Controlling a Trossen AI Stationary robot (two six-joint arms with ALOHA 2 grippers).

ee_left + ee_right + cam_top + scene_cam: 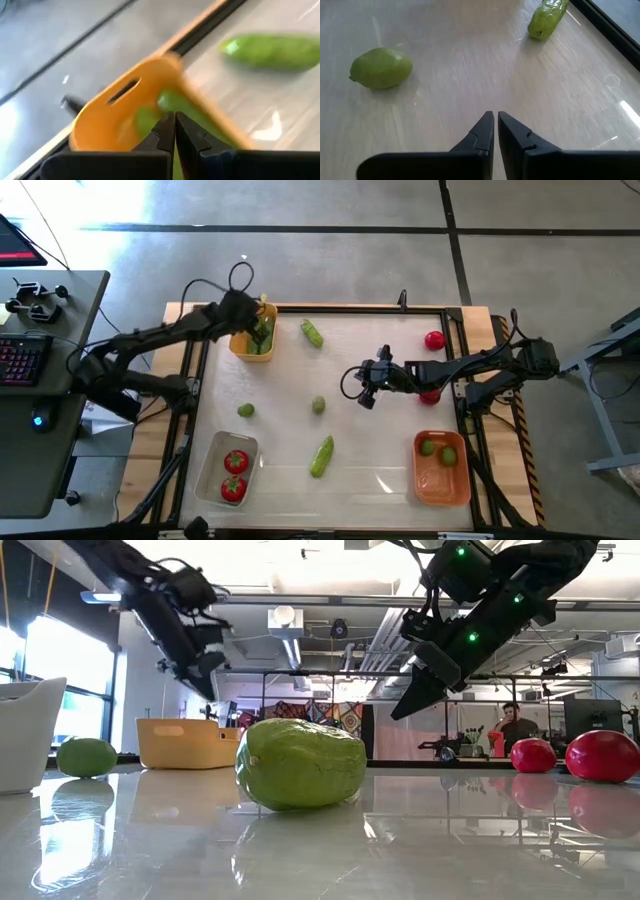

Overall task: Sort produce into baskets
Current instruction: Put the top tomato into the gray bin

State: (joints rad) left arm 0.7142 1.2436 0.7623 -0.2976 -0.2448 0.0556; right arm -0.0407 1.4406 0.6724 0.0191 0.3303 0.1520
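My left gripper (pixel 262 328) is shut and empty above the yellow-orange basket (pixel 240 345) at the far left; green cucumbers (pixel 170 102) lie inside it. My right gripper (pixel 364 390) is shut and empty above mid-table, a lime (pixel 381 67) ahead of it. Loose on the table are a cucumber (pixel 312 333), a second cucumber (pixel 321 456), two limes (pixel 246 410) (pixel 318 405) and two tomatoes (pixel 434 339) (pixel 430 395). The whitish-grey basket (pixel 214 455) holds two tomatoes. The darker orange basket (pixel 440 485) holds two limes.
A raised dark frame (pixel 190 400) runs around the table top. In the low view a person (pixel 515 725) sits far off in the room behind. A desk with a keyboard (pixel 25 360) stands left of the table.
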